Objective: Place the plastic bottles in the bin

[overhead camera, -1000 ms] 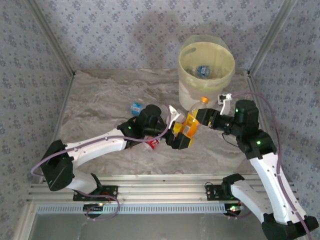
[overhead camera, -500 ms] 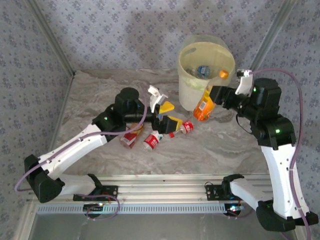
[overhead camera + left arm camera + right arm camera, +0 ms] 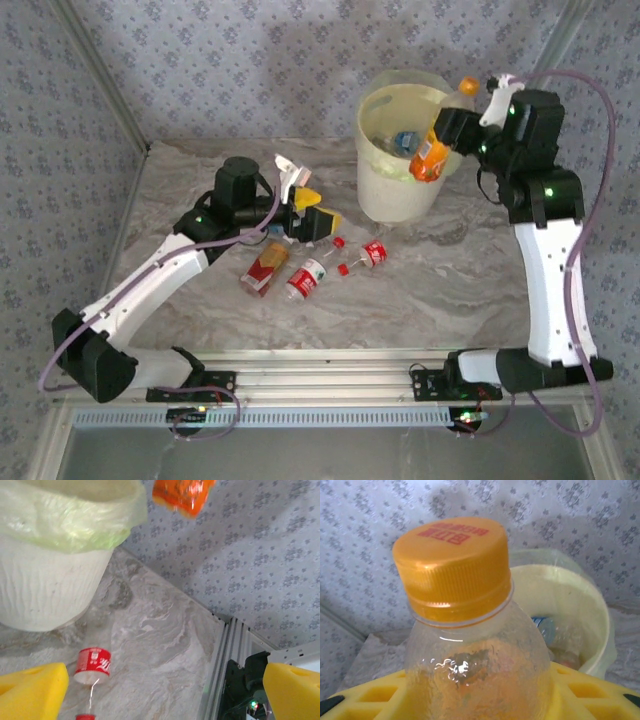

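The right gripper (image 3: 441,137) is clamped on an orange bottle (image 3: 431,157); its wrist camera gives the close detail, with yellow pads (image 3: 390,682) pressing the clear shoulder below an orange cap (image 3: 451,562) printed in red. From above the tilt is plain: the long axis is slanted, cap up toward the back right, base down-left over the rim of the bin (image 3: 385,195), where other bottles (image 3: 405,142) lie. The left gripper (image 3: 315,210) stands wide apart high over the table (image 3: 430,300), near red-labelled bottles (image 3: 306,280), its camera looking up at the orange bottle's base above the bin's bag.
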`<state>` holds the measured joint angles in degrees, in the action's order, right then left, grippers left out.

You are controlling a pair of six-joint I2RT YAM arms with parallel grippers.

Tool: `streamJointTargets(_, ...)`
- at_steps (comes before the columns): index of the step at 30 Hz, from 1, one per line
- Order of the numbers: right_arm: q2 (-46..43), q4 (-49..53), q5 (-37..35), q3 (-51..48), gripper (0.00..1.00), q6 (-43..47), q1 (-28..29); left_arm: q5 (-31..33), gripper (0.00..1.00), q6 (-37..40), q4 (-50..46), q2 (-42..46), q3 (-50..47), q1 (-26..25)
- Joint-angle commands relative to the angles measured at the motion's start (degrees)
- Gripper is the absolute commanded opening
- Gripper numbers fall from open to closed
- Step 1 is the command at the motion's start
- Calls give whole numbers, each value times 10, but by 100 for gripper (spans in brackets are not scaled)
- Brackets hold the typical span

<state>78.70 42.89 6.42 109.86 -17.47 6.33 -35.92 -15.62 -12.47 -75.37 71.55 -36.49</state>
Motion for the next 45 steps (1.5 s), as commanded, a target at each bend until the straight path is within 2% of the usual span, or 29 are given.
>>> streamJointTargets(1, 51, -14, -24, 62, 55, 18, -12, 14, 100, 14, -46, -8, 17, 2)
streamJointTargets(6, 145, 20, -30, 154, 55, 30, -26, 27, 100, 32, -49, -11, 6, -2)
streamJointTargets(13, 245, 54, -16, 217, 56, 53, -36, 34, 100, 34, -49, -9, 3, -2)
streamJointTargets(18, 281, 59, -47, 213, 54, 61, -35, 33, 100, 39, -51, -15, 4, -2)
streamJointTargets(25, 280, 1, -137, 137, 53, 66, -30, 31, 100, 43, -53, -20, 4, -2)
streamJointTargets(32, 228, -82, -212, 23, 54, 45, -16, 32, 100, 46, -55, -20, 4, -2)
streamJointTargets(38, 189, -130, -206, -43, 64, 33, -8, 33, 100, 49, -59, -19, 5, -6)
streamJointTargets(45, 177, -119, -191, -29, 72, 36, -7, 33, 100, 52, -66, -17, 9, -9)
